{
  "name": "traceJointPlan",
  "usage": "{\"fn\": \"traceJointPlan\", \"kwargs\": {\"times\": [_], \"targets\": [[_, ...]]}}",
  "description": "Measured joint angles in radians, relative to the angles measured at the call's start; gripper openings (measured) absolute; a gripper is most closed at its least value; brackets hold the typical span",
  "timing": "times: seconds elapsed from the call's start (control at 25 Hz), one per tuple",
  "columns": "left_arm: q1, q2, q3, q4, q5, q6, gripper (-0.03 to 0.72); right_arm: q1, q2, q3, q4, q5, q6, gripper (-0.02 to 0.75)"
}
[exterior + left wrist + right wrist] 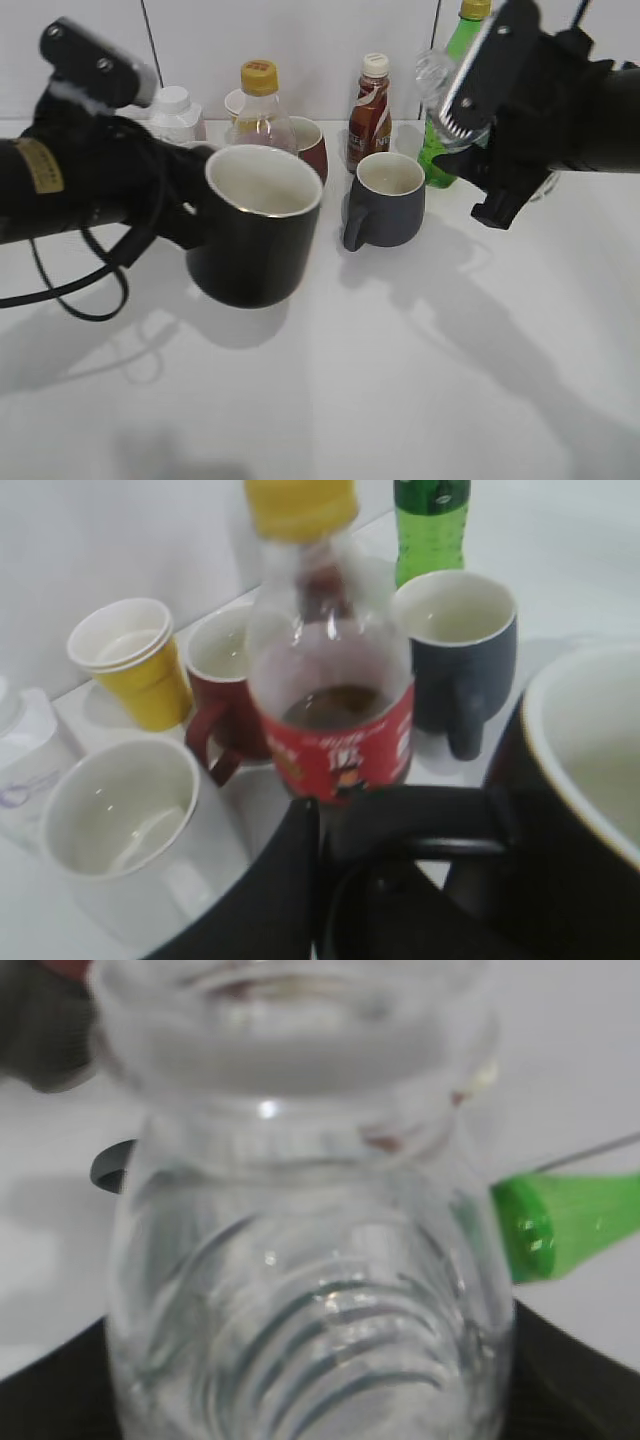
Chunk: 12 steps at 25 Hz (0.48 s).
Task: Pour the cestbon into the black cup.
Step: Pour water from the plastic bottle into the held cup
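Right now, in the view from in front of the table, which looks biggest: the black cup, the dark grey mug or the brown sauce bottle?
1. The black cup, largest, though it is held up nearer the camera, which inflates it.
2. The dark grey mug.
3. The brown sauce bottle, slimmest, partly hidden behind the mug.

You have a dark grey mug standing on the white table, below and left of the right pincer, with a tall green soda bottle behind that pincer. Just beyond the left pincer stand a red-labelled, yellow-capped bottle, a dark red mug, stacked yellow paper cups and — nearest — a white mug.
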Motion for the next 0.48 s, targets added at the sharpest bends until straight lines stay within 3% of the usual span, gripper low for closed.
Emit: {"fn": "traceJointPlan", "kwargs": {"times": [0.48], "targets": [[-0.124,0.079,-0.053,-0.004,0.018,0.0,0.049,0.099,0.038,-0.054,-0.271,0.092,-0.051,0.501]]}}
